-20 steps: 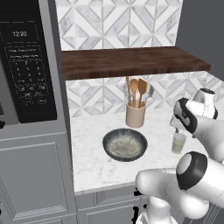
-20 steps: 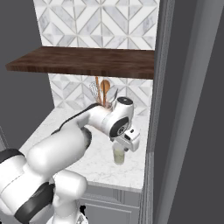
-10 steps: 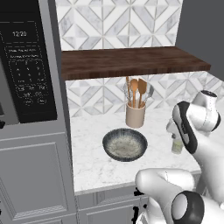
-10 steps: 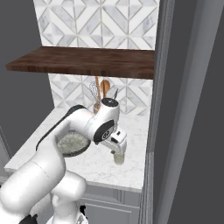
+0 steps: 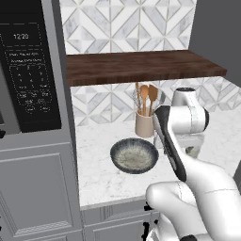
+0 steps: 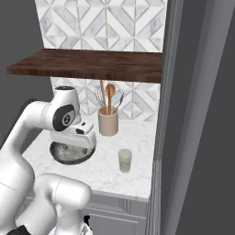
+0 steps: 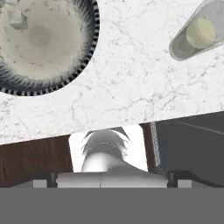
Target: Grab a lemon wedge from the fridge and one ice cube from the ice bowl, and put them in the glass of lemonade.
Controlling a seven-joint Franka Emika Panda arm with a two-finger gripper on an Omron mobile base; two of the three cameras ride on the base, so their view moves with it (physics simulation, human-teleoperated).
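Observation:
The ice bowl [image 5: 134, 155] sits on the marble counter, dark-rimmed and speckled grey inside. In the hand view one pale ice cube [image 7: 17, 19] lies a little left of the middle of the ice bowl [image 7: 41, 43]. To its right stands the glass of lemonade [image 6: 124, 160], upright and apart from the bowl; the same glass of lemonade [image 7: 197, 36] shows in the hand view. My gripper [image 6: 72, 146] hangs above the bowl's right rim, open, with nothing in it. The fridge [image 6: 197, 114] rises as a dark grey wall at the right. The lemon wedge is out of view.
A beige pot of wooden spoons [image 5: 145, 123] stands against the tiled wall behind the bowl. A dark wooden shelf [image 5: 141, 68] overhangs the counter. A black microwave [image 5: 28, 75] sits in the cabinet at the left. The counter's front edge [image 6: 114, 193] runs just below the glass.
My arm has swung left, carrying the hand from above the glass to above the bowl's right rim. The jaws have stayed open; bowl, glass and pot have not moved.

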